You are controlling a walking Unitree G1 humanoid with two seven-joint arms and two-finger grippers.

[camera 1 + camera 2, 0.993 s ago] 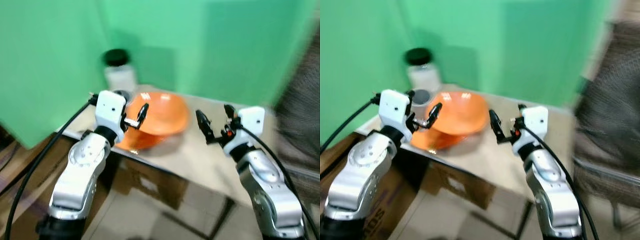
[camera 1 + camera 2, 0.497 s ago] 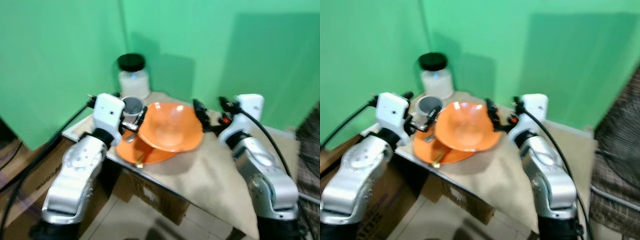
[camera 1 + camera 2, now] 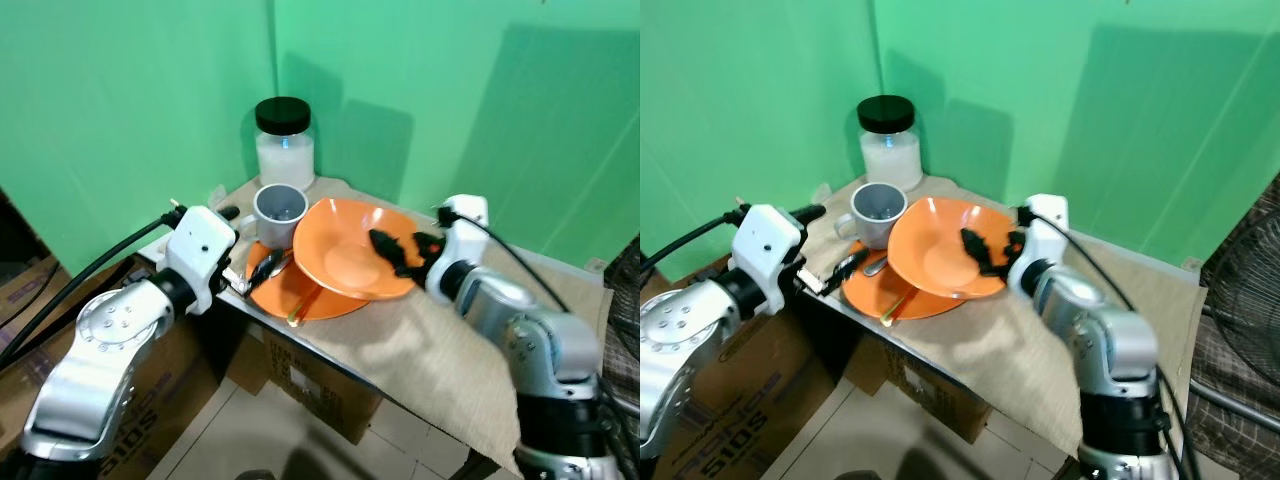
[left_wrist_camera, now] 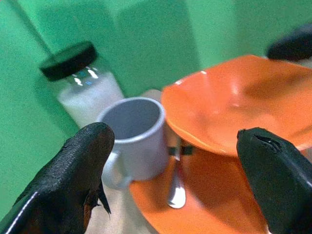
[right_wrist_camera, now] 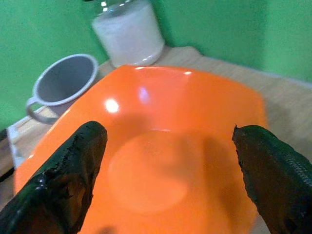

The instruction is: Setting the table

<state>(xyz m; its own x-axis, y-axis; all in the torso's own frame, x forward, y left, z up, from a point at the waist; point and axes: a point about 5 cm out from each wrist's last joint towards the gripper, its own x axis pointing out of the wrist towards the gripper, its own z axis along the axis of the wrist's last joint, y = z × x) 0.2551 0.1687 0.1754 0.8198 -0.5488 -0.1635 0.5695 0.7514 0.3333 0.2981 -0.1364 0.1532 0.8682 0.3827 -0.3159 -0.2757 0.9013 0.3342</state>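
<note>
Two orange dishes are being seen on a small table (image 3: 400,340) covered with a tan cloth, set in a corner of green walls. An orange bowl (image 3: 355,262) is lying tilted on top of a flat orange plate (image 3: 300,300), with its edge resting near a grey mug (image 3: 279,212). A glass jar (image 3: 284,142) with a black lid is standing behind the mug. A spoon (image 4: 176,187) is lying on the plate, partly under the bowl, and something thin, maybe chopsticks, is poking out at the plate's front edge. The right gripper (image 3: 390,250) is being held just above the inside of the bowl, with its fingers spread wide apart and nothing between them. The left gripper (image 3: 262,270) is being held at the table's near edge, beside the plate, and its fingers are also spread apart.
</note>
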